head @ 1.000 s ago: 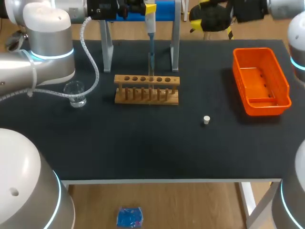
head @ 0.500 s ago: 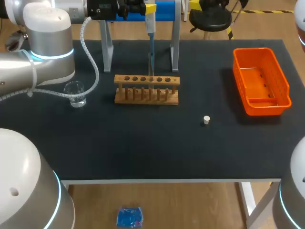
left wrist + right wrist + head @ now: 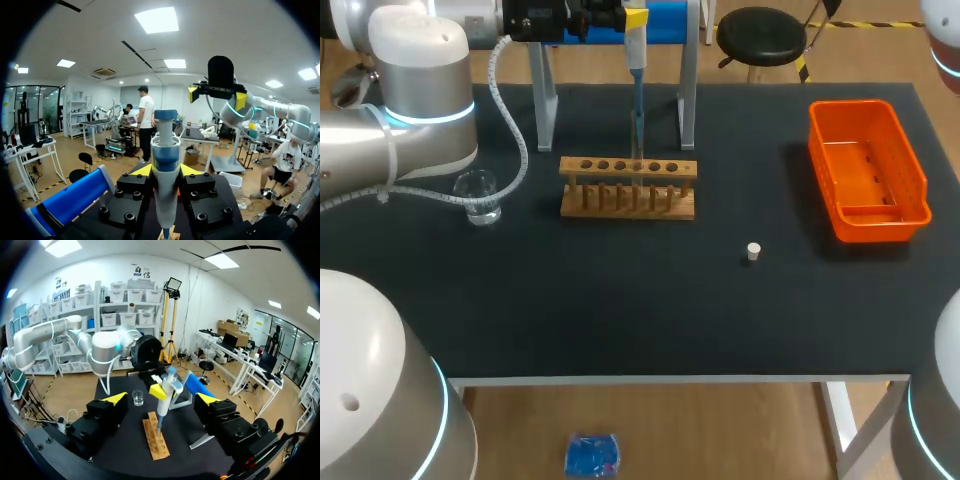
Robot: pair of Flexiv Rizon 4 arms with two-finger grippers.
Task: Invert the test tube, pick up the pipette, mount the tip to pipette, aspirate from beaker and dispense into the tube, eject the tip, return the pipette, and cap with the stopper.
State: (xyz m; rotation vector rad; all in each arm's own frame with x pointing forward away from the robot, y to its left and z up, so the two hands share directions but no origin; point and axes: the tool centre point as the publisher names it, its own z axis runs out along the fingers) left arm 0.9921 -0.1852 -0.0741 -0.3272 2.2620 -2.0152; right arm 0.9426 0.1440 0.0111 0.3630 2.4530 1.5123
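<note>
Your left gripper (image 3: 165, 171) is clamped on the pipette (image 3: 637, 90) and holds it upright, so the tip points straight down at the tube (image 3: 637, 165) in the rack (image 3: 628, 203). Judged step: dispensing. Whether the tip is inside the tube's mouth cannot be told.

Your right gripper (image 3: 217, 96) hangs high, fingers wide and empty, probably to press the pipette's plunger.

The beaker (image 3: 478, 195) stands left of the rack, near your left arm. The stopper (image 3: 753, 251) lies apart on the table, on your right arm's side for capping. The bin (image 3: 918, 185) presumably awaits the ejected tip.
</note>
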